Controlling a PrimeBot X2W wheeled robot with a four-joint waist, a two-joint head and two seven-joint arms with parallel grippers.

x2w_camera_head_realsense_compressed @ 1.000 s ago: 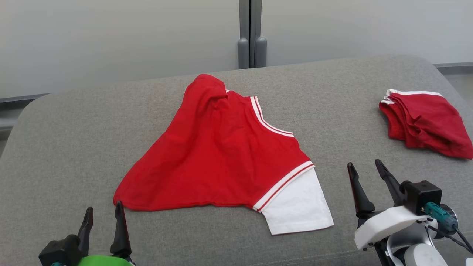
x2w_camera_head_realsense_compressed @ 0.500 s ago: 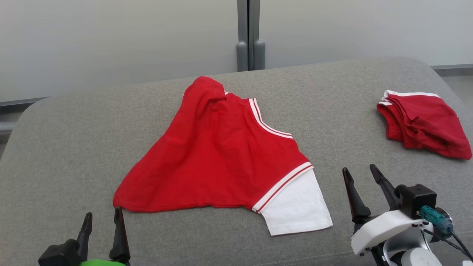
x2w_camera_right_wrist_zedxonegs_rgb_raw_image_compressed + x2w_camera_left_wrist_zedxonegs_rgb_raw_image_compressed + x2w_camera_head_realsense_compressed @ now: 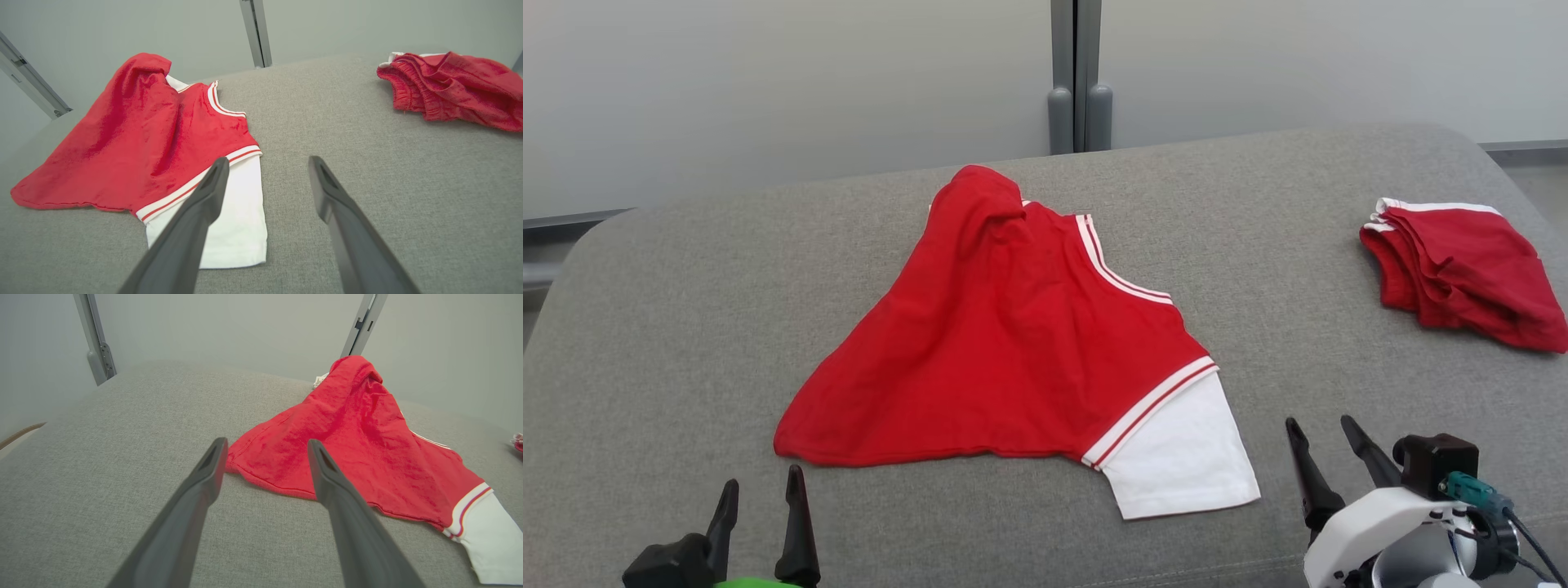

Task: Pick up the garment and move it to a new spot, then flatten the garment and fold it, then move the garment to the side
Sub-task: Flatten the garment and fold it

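The garment (image 3: 1005, 343) is a red shirt with white sleeves and striped trim, lying rumpled in the middle of the grey padded table (image 3: 686, 286); its top is bunched into a peak and one white sleeve (image 3: 1176, 457) spreads toward me. In the left wrist view the garment (image 3: 347, 437) lies just beyond the fingertips. In the right wrist view the garment (image 3: 155, 134) sits ahead and to the left. My left gripper (image 3: 762, 484) hovers open near the front edge, below the shirt's left hem corner. My right gripper (image 3: 1319, 425) is open, right of the white sleeve, holding nothing.
A second red garment with white trim (image 3: 1462, 269) lies folded at the table's right end, also seen as a red folded pile (image 3: 453, 90) in the right wrist view. A grey wall with a vertical metal post (image 3: 1078, 73) stands behind the table.
Both grippers have drawn back toward the front edge, the right one the most. The garment has not moved; the camera shifted slightly.
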